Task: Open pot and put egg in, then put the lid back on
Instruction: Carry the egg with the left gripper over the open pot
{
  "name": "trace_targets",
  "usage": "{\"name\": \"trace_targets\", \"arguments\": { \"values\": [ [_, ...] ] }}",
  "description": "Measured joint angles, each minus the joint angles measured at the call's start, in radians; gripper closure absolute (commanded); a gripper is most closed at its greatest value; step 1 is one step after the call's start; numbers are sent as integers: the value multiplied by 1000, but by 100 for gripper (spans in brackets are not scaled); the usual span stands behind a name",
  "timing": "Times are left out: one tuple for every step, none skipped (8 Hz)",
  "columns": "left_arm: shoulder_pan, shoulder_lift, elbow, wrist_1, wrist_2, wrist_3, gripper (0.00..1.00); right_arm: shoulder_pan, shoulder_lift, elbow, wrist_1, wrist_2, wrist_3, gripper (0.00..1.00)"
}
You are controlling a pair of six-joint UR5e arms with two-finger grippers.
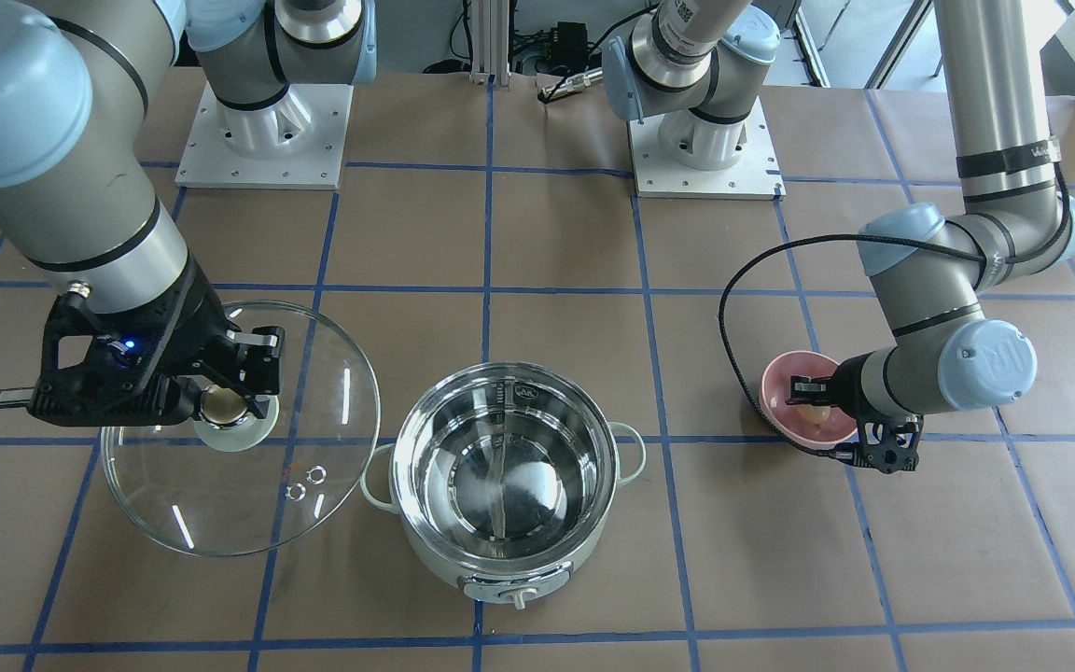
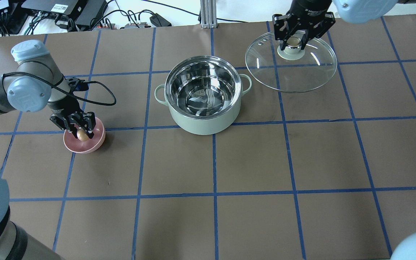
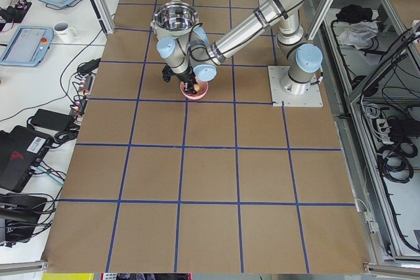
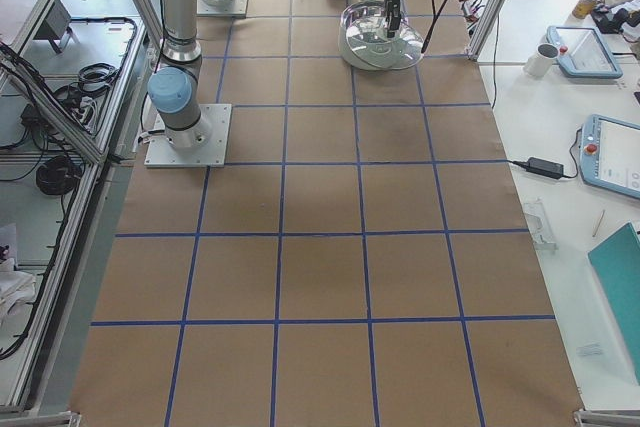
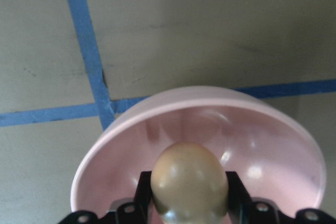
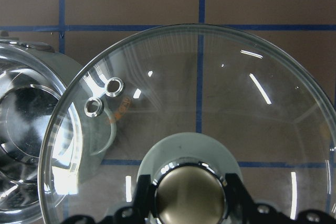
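The mint-green pot (image 2: 202, 94) stands open at mid table, its steel interior bare; it also shows in the front view (image 1: 503, 490). My right gripper (image 2: 294, 41) is shut on the beige knob of the clear glass lid (image 2: 302, 74) and holds it beside the pot, apart from it; the lid also shows in the front view (image 1: 220, 485) and the right wrist view (image 6: 220, 108). My left gripper (image 2: 82, 134) is shut on the tan egg (image 5: 189, 179) inside the pink bowl (image 2: 94, 142), to the pot's left in the overhead view.
The pink bowl (image 1: 780, 411) sits on a blue tape line of the brown gridded table. The arm bases (image 1: 262, 140) stand at the robot's side. A black cable (image 1: 733, 308) loops from the left wrist over the table.
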Motion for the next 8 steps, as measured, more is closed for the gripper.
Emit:
{"name": "trace_targets", "arguments": {
  "values": [
    [-1, 29, 7, -4, -2, 5, 100, -28, -6, 0, 19, 0, -34, 95],
    [-6, 70, 13, -14, -8, 7, 100, -52, -13, 0, 31, 0, -60, 95],
    [-21, 110, 17, -23, -35, 5, 100, -69, -17, 0, 38, -3, -82, 95],
    [-52, 146, 27, -27, -76, -1, 100, -84, -21, 1, 42, -9, -103, 95],
    [-102, 172, 49, -28, -104, -13, 100, -103, -24, 1, 46, -15, -125, 95],
    [-168, 187, 79, -24, -124, -41, 100, -125, -30, 3, 52, -20, -143, 95],
    [-243, 190, 112, -11, -146, -107, 100, -145, -36, 4, 55, -26, -163, 95],
    [-322, 176, 150, 29, -163, -209, 100, -162, -40, 5, 56, -41, -185, 95]
  ]
}}
